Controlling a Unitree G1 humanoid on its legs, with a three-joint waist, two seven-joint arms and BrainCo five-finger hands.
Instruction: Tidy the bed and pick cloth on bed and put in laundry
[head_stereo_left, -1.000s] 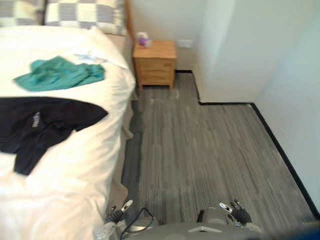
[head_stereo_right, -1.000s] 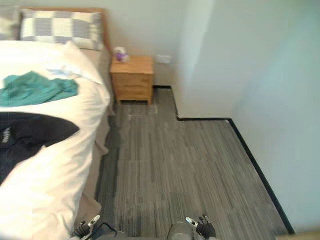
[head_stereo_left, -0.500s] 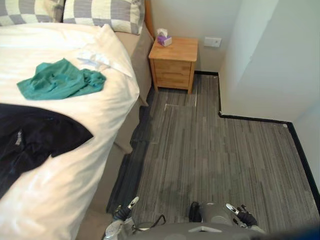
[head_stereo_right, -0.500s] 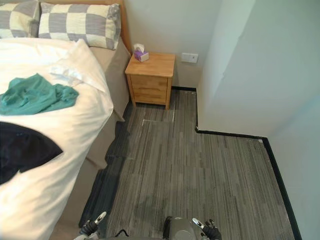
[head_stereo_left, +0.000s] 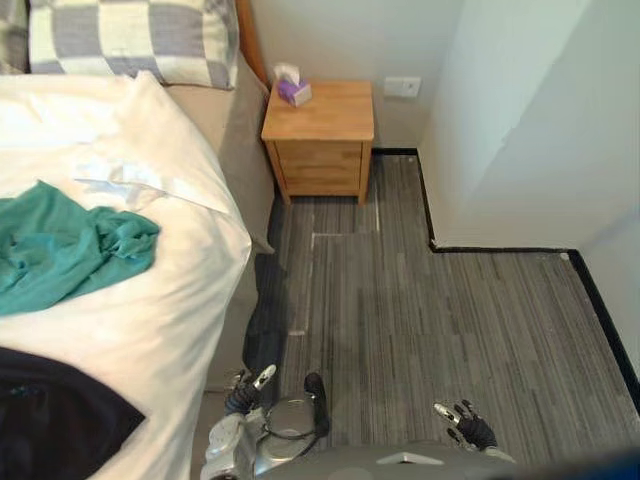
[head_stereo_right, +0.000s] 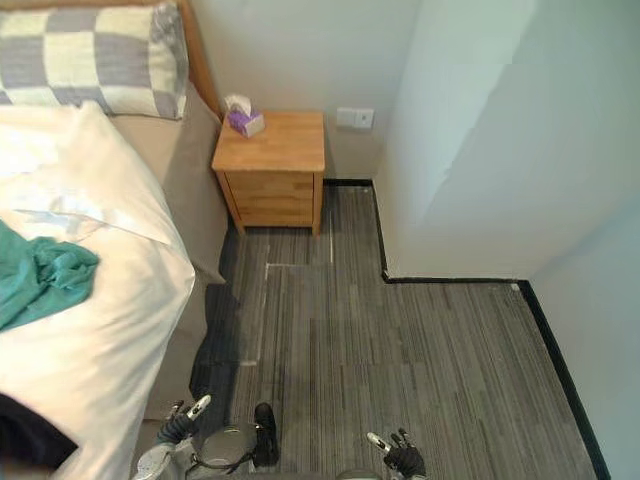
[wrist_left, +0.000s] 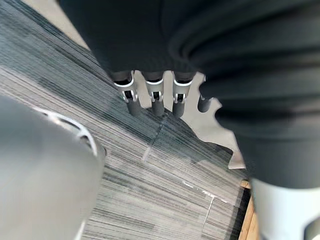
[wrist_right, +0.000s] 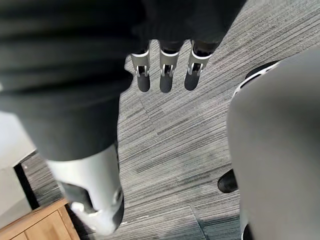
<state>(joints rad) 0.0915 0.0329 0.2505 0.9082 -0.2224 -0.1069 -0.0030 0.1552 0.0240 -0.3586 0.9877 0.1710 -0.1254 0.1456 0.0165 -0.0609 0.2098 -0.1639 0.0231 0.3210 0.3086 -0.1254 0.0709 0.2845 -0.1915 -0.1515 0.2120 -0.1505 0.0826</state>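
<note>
Nearest, the left hand (head_stereo_left: 245, 390) is hanging low beside the bed's near right edge, and the right hand (head_stereo_left: 468, 428) is hanging well to its right over the floor (head_stereo_left: 430, 330). In the wrist views both are showing straight, relaxed fingers (wrist_left: 152, 102) with nothing in them, the right fingers (wrist_right: 165, 77) pointing down at bare floor.

At the near left, a black cloth (head_stereo_left: 50, 420) is lying on the bed (head_stereo_left: 170, 330), running off the picture's left and bottom edges. Farther up, a teal cloth (head_stereo_left: 70, 250) is lying crumpled on the white cover, apart from the black one and back from the bed's right edge. Beyond it the cover's folded corner (head_stereo_left: 150, 150) is reaching toward a checked pillow (head_stereo_left: 130, 40) at the head.

The floor is lying open from the bed's right edge to the right wall (head_stereo_left: 520, 120). Farther off, a wall corner with black skirting (head_stereo_left: 500, 250) is stepping in, narrowing the floor to a strip. At the strip's far end a wooden nightstand (head_stereo_left: 320, 130) is standing just beside the bed, against the far wall, with a tissue box (head_stereo_left: 292, 88) sitting on its far left corner.
</note>
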